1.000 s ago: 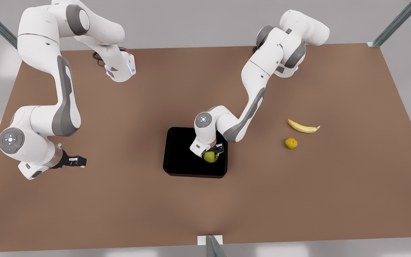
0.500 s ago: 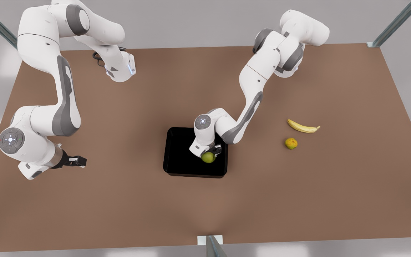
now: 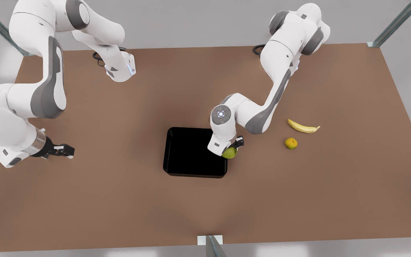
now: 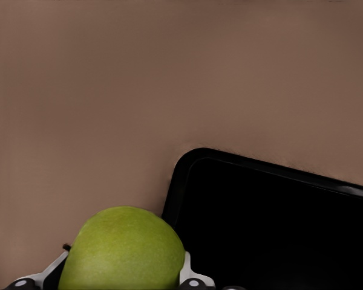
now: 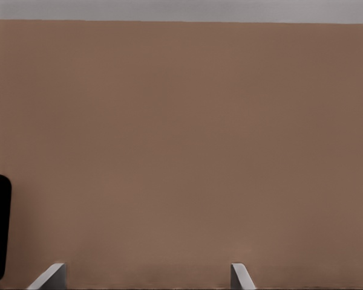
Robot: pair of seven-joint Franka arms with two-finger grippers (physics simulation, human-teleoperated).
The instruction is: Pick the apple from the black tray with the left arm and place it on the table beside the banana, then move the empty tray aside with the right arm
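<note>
Left tool (image 3: 232, 147) is pinching the apple (image 3: 229, 152) right over the tray (image 3: 187, 157) edge, looks lifted. Right tool (image 3: 62, 151) waits over the tabletop (image 3: 120, 207), fingers spread.

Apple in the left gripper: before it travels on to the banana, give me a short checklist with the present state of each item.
1. Left gripper shut on the apple: ok; in the left wrist view the apple sits between the jaws.
2. Apple off the black tray: ok, it hangs at the tray's edge on the front view's right.
3. Tray empty: ok, nothing lies in it.
4. Bare table toward the banana: ok.
5. Small orange fruit near the banana: cannot tell how much room is left between them for the apple.
6. Right gripper waiting clear of the tray, jaws open: ok.
</note>
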